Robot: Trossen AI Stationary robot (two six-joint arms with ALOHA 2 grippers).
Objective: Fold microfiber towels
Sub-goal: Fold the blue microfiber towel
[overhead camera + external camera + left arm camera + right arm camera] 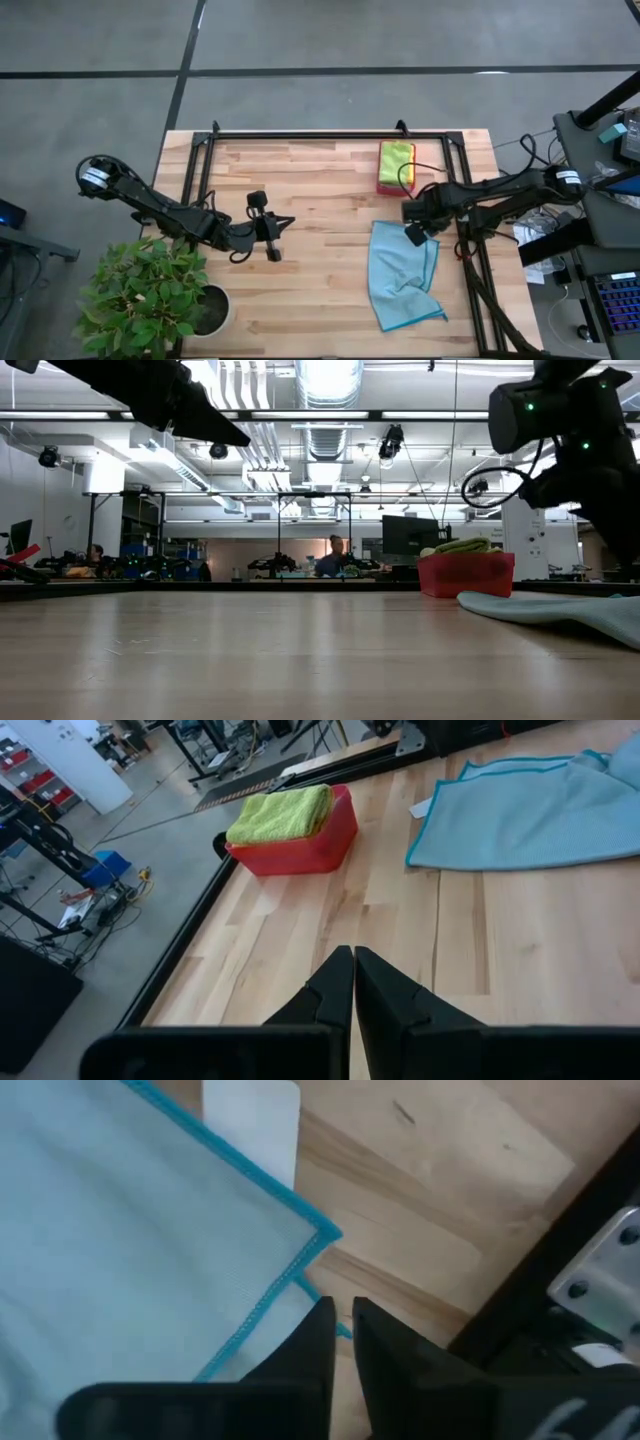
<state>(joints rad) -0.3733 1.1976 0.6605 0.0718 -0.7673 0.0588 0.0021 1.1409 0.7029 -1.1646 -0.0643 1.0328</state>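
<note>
A light blue microfiber towel (405, 275) lies loosely spread on the right part of the wooden table, its near end rumpled. My right gripper (415, 235) hangs above the towel's far right corner (325, 1232), pointing down. Its fingers (343, 1320) are all but shut, with nothing between them. A lime green towel (280, 812) lies folded on top in the red tray (300, 855) at the far right. My left gripper (353, 970) hovers shut over bare wood left of the middle (272, 240), pointing toward the tray.
A black metal frame (330, 135) runs along the table's far, left and right edges. A potted plant (150, 295) stands at the near left corner. A white label (250, 1120) shows at the blue towel's far edge. Bare wood lies between the two arms.
</note>
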